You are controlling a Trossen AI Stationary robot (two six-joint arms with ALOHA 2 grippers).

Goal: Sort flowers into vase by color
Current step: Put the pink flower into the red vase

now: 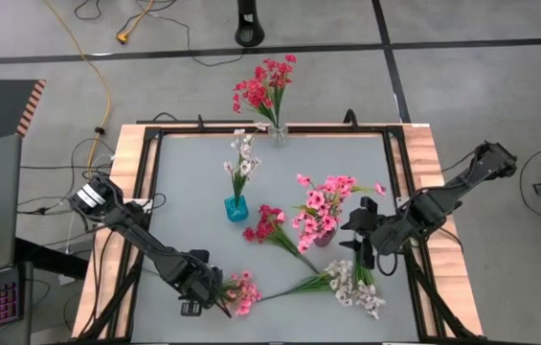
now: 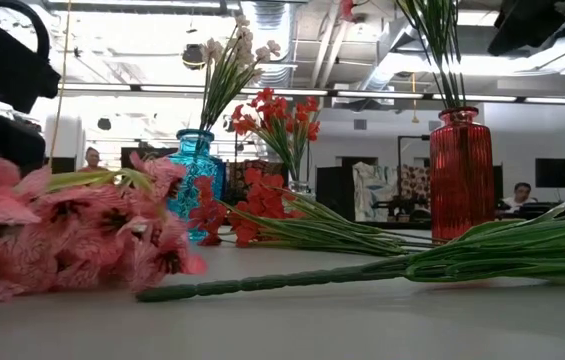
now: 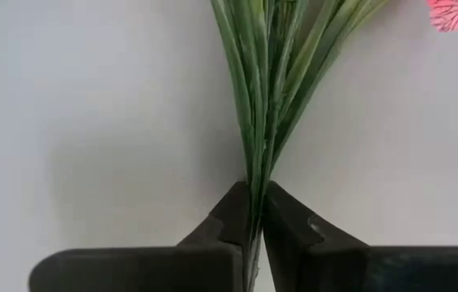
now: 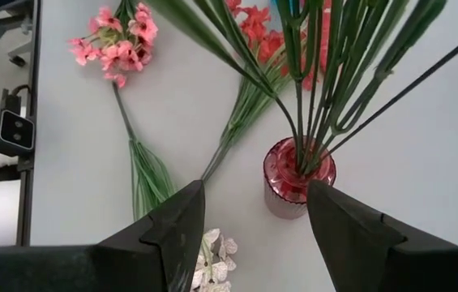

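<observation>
Left gripper (image 1: 214,299), low over the near edge of the grey surface (image 1: 193,192): its dark fingers (image 3: 229,223) are closed on the thin green stem of a loose pink-blossomed sprig (image 1: 243,292). In the left wrist view the leaves fan out just beyond the fingertips. The pink blossom cluster lies on the surface right beside the fingers.

Right gripper (image 1: 359,240), raised beside the ribbed red glass vase (image 1: 324,236): fingers (image 4: 172,231) spread wide, holding nothing. The vase, filled with pink-blossomed flowers (image 1: 326,201), stands just ahead of the fingertips. A loose white-blossomed sprig (image 1: 354,285) lies close beneath them; a loose red-blossomed sprig (image 1: 270,225) lies on the far side of the vase from the fingers.

Well away from both pairs of fingers: a small blue glass vase (image 1: 237,207) with white flowers (image 1: 241,158), and a clear glass vase (image 1: 278,132) at the far edge with red flowers (image 1: 265,84).
</observation>
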